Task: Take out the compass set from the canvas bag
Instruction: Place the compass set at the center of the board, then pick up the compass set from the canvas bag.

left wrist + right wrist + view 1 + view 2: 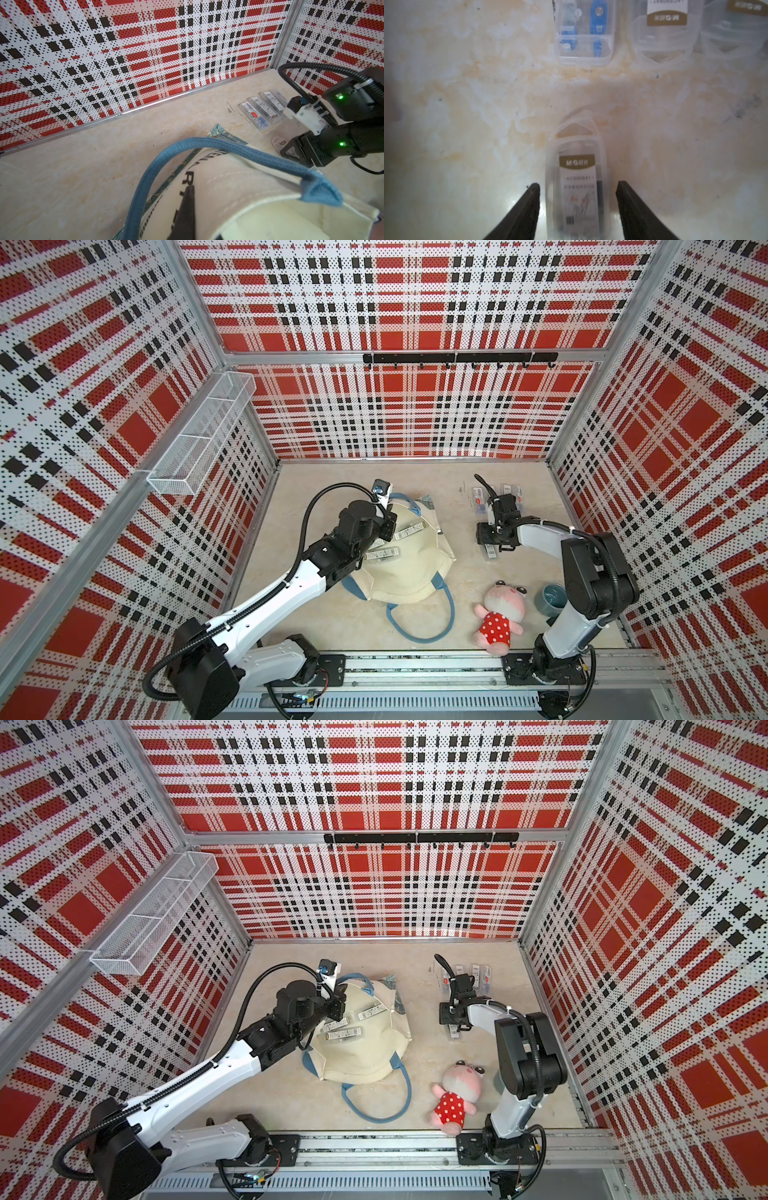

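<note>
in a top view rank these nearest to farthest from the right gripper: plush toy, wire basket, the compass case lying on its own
From the right gripper, judged in a top view:
1. Lone compass case, directly beneath it, between its open jaws.
2. Plush toy, toward the front edge of the table.
3. Wire basket, up on the left wall.

Between the tips of the right gripper (pixel 577 184), the compass set case (pixel 577 164) carries a gold tag reading "M&G" — "ACS908A1" stands below it. Another case (pixel 662 31) ahead of that gripper shows "M&G" upside down. Beside the left gripper (pixel 188 199), the canvas bag (pixel 239 187) bears dark letters — "TEN", "R" and "RRIS" read.
</note>
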